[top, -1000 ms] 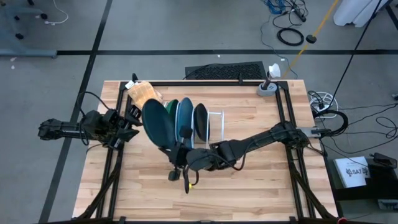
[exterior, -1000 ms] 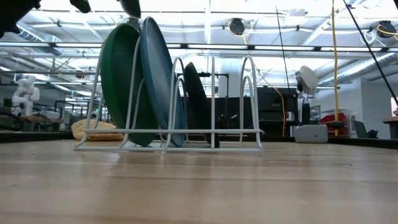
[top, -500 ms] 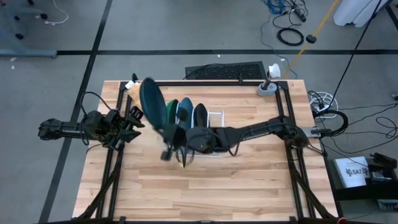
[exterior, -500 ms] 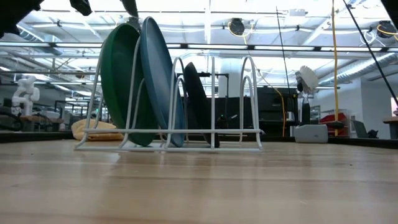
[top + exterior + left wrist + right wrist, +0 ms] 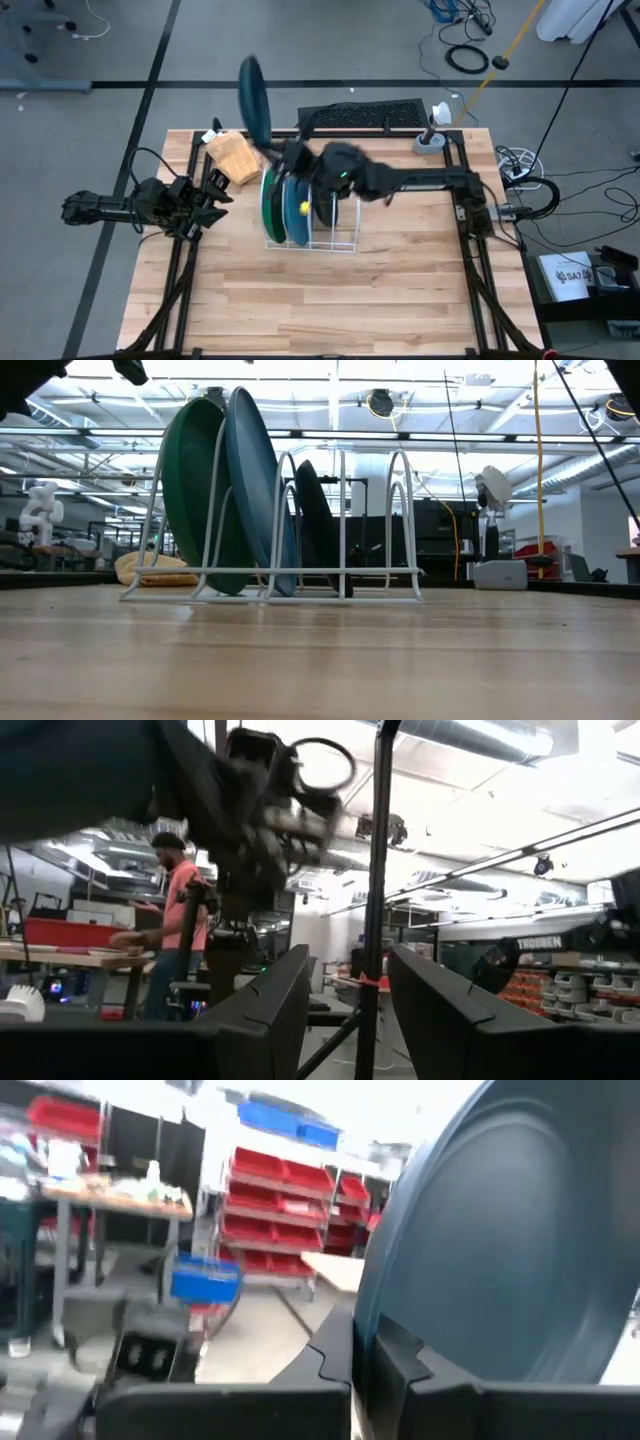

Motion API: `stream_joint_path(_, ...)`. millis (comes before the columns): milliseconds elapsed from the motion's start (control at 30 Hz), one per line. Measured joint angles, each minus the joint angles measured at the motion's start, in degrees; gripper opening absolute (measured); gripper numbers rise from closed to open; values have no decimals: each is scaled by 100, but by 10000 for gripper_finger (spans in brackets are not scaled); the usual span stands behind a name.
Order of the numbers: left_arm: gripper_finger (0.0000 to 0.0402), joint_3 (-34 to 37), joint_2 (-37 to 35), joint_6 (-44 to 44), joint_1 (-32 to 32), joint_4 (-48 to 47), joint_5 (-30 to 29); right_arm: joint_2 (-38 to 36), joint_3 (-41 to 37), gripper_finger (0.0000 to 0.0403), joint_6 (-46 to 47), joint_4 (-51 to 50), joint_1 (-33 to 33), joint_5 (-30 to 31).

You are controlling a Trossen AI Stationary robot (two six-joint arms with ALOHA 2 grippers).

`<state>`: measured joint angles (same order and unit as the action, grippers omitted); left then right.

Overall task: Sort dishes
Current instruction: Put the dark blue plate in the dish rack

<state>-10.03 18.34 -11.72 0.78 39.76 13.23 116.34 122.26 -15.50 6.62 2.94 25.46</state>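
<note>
Seen from above, a wooden table [image 5: 400,290] carries a white wire rack [image 5: 310,225] near its middle. At the far left, the left gripper [image 5: 213,197] waits well above the table's left edge; its wrist view shows its 2 fingers [image 5: 270,1000] spread apart and empty, with a person in a red shirt [image 5: 170,930] standing in the room beyond.

Just right of it, a tan folded cloth or bag sits at the table's back-left corner. Next, 3 plates stand on edge in the rack: the large green plate [image 5: 268,205] in the leftmost slot, the large light-blue plate [image 5: 288,200] touching or nearly touching it, then the smaller black plate [image 5: 322,205].

Above and behind the rack, the right gripper [image 5: 283,152] is lifted high, its fingers [image 5: 345,1350] clamped on the rim of the dark-teal plate [image 5: 254,96], which stands on edge in the air, well above the other dishes.

Judged risks: the plate is held by 1 thin edge, so a quick swing could let it pivot or slip and fall onto the racked dishes. On the way down its rim could catch a wire or knock the black plate if it misses an empty slot.

Readable writing: "TROSSEN" on a sign [image 5: 545,944] in the left wrist view. "SA7" is legible on the white box at the right in the high view.
</note>
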Motion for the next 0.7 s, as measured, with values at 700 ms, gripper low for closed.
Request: stream_joint_path(700,148,0,0,70,0,-681,-412,-4857,-7366,0,1097,3648,190,-43)
